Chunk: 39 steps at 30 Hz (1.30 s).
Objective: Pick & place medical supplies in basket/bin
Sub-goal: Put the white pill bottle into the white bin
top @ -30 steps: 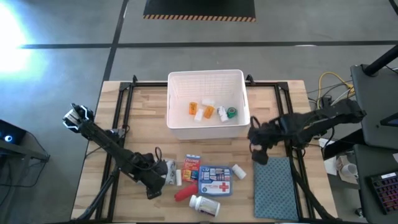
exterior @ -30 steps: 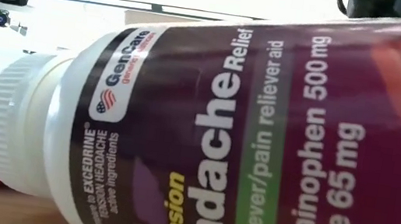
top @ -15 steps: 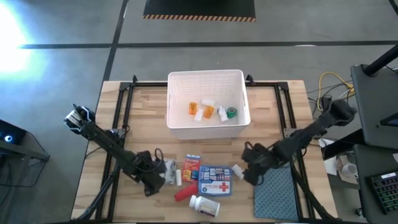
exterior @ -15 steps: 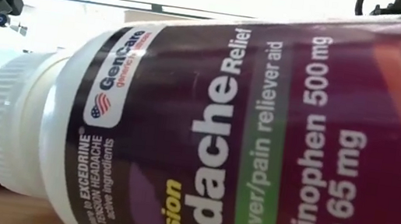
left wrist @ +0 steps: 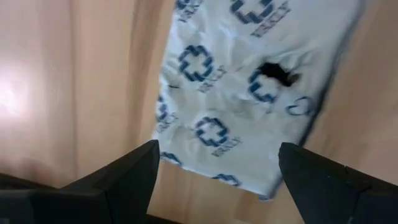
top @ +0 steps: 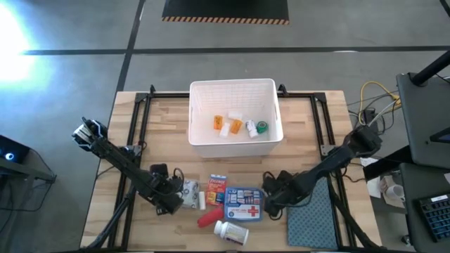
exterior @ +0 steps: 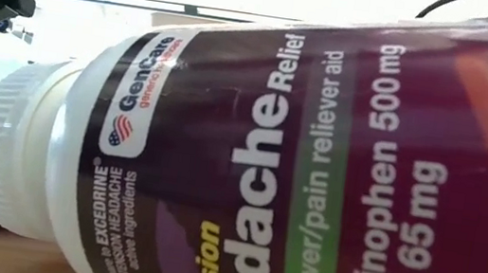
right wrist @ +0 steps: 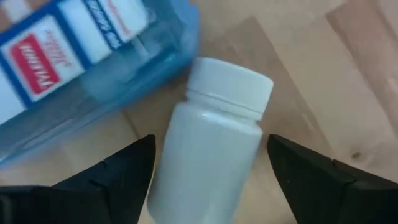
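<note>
High view shows the wooden table (top: pixel 162 126) with the white bin (top: pixel 235 88) at about 12 o'clock from the table centre. Inside the bin lie two orange vials, two small white bottles and a green tape roll (top: pixel 262 127).

The supplies not yet collected lie in a group at 6 o'clock from the bin: the blue red-cross pouch (top: pixel 242 204), the red-blue box (top: pixel 216 190), the red tube (top: pixel 207 220), a big pill bottle (top: pixel 231 231) that fills the low view, and the grey patterned pack (top: pixel 189 191).

The right gripper (top: pixel 271 199) is low at the 3 o'clock edge of the pouch, with the teal mat (top: pixel 313 218) beside it. In the right wrist view its two fingers (right wrist: pixel 109 183) are spread wide, and a small white bottle (right wrist: pixel 208 146) lies on its side between them, touching the pouch's edge. Its long axis runs forward away from the wrist, with the cap at the far end, so I judge the fingers can close across the body.

The left gripper (top: pixel 171 199) is at the 9 o'clock side of the grey pack. Its fingers (left wrist: pixel 121 177) are also spread, and the pack (left wrist: pixel 249 93) lies flat just ahead of them.
</note>
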Motion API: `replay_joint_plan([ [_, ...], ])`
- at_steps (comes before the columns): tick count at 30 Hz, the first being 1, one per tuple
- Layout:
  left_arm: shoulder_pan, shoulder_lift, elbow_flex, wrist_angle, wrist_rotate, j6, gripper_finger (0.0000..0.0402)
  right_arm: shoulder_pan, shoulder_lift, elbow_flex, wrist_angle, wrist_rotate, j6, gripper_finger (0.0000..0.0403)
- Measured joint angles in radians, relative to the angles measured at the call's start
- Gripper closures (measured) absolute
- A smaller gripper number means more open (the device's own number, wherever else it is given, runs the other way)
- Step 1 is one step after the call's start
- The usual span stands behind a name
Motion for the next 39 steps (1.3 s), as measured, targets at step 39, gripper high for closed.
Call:
replay_joint_plan([
  [39, 0.233, -0.202, -0.055, 0.12, -0.054, 0.063, 0.0096, -0.827, -0.547, 0.306, -0.123, 0.055, -0.574, 0.0161],
])
